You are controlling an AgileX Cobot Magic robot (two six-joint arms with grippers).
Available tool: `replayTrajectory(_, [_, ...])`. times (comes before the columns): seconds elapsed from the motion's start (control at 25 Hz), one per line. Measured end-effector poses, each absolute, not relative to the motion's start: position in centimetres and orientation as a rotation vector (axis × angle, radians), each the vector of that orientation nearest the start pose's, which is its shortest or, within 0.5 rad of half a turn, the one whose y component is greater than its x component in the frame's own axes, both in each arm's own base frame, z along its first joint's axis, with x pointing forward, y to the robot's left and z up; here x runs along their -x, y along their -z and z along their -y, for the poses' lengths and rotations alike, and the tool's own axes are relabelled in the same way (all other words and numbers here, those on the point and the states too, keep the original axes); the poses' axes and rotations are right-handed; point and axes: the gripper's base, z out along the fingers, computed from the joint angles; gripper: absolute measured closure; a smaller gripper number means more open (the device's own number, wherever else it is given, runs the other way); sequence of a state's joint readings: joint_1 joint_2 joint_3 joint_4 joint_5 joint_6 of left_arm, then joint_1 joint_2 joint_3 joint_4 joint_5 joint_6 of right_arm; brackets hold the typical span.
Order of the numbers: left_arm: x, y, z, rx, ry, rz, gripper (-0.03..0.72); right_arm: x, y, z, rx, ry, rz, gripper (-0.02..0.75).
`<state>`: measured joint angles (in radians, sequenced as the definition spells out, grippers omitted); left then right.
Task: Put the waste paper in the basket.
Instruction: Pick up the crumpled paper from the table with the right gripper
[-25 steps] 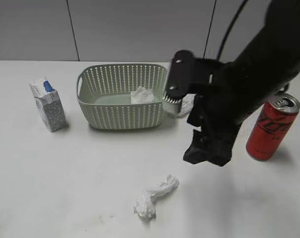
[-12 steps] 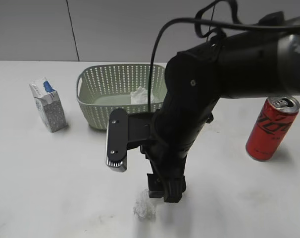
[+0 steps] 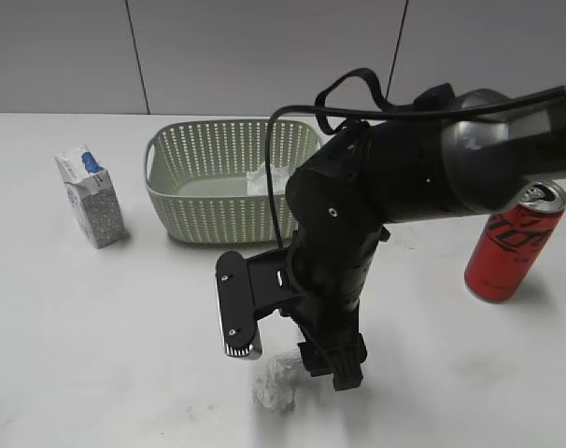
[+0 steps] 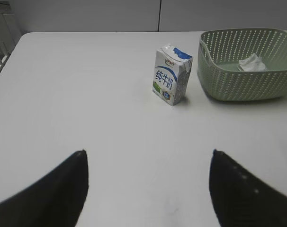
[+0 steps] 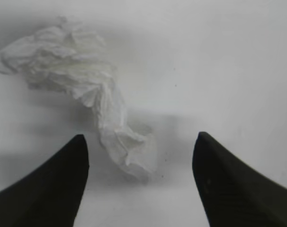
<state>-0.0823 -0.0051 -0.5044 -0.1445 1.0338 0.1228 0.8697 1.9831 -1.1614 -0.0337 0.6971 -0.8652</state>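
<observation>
Your right gripper (image 5: 139, 189) hangs low near the counter's front edge with its jaws spread apart, the twisted waste paper wad (image 5: 82, 90) lying between and just ahead of them on the counter (image 3: 96, 355). Your left gripper (image 4: 148, 189) is also spread wide over bare counter. The basket (image 3: 229, 201) sits toward the back edge with another wad (image 4: 251, 62) inside.

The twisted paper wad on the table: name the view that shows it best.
The right wrist view: the twisted paper wad fills the frame, lying between the open right gripper. The exterior view shows only one end; the arm hides the rest. The left wrist view misses it.
</observation>
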Motion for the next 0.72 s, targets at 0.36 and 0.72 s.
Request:
replayTrajectory(0.36, [0.6, -28.1, 1.1, -0.21, 0.146, -1.991, 0.1, -23.8, -10.7, -27.8, 2.325, 0.04, -1.911, 0.305])
replayTrajectory(0.72, [0.6, -28.1, 1.1, -0.21, 0.146, -1.991, 0.1, -23.4, -11.3, -27.8, 2.307, 0.0, -1.956, 0.7])
